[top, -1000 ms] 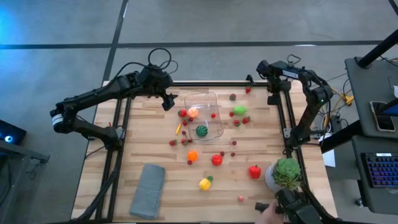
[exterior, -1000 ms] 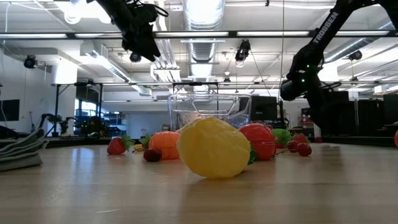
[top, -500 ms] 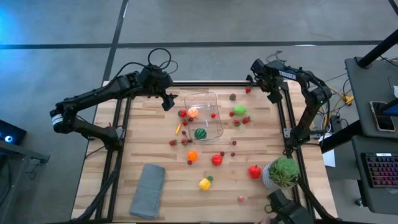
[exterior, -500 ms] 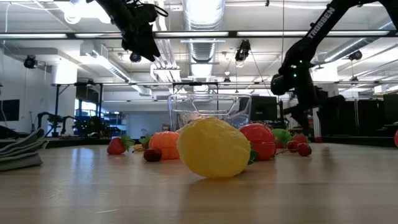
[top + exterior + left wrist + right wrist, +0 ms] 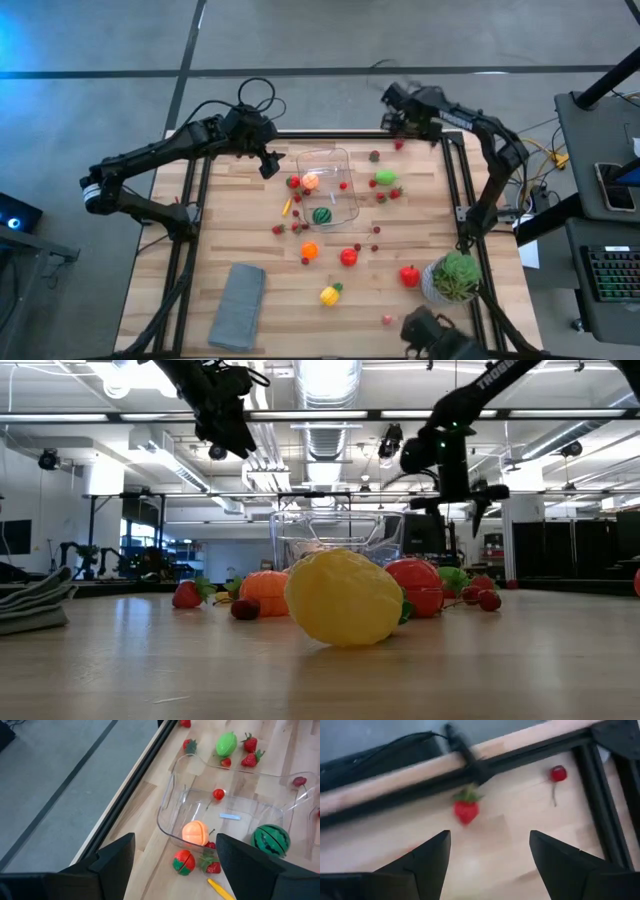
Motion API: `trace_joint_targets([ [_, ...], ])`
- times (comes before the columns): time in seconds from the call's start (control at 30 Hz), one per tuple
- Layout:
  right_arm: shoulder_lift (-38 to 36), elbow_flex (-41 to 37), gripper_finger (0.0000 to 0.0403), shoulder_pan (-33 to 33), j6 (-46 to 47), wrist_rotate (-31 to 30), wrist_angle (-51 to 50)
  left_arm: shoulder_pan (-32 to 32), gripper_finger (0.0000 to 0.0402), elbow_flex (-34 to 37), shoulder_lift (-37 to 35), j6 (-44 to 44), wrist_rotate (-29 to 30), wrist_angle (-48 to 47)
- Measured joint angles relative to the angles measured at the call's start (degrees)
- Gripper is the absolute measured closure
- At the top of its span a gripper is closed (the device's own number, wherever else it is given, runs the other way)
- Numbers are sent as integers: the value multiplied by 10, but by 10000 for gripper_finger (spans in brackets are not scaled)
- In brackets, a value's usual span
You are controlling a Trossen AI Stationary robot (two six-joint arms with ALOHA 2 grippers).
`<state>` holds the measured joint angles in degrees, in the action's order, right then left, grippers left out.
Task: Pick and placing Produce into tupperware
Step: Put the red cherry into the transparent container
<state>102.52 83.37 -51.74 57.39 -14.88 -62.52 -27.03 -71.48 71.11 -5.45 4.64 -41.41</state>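
Tupperware (image 5: 327, 186) lies long axis front-to-back; left claw (image 5: 270, 165), right claw (image 5: 392, 115) both agape.

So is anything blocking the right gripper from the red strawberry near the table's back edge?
Nothing visible. The right gripper, jaws open, hovers with only bare wood between it and the red strawberry; the black frame rail lies beyond it.

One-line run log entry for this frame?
left gripper: open, in the air left of tupperware | right gripper: open, empty, over strawberry at far edge | in tupperware: peach, watermelon
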Motion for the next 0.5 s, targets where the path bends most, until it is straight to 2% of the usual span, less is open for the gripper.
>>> trace_joint_targets([
  [0.1,10,22,140,-66,-55,123,-18,0,139,0,0,0,-1,-3],
  [0.17,12,48,140,-95,-96,179,-60,0,139,0,0,0,-1,-7],
  [0.3,25,106,140,-125,-150,185,-205,0,139,0,0,0,-1,-17],
  [0.37,22,127,140,-134,-179,216,-208,0,139,0,0,0,-1,-17],
  [0.5,19,149,140,-141,-222,363,-141,0,139,0,0,0,-2,-17],
])
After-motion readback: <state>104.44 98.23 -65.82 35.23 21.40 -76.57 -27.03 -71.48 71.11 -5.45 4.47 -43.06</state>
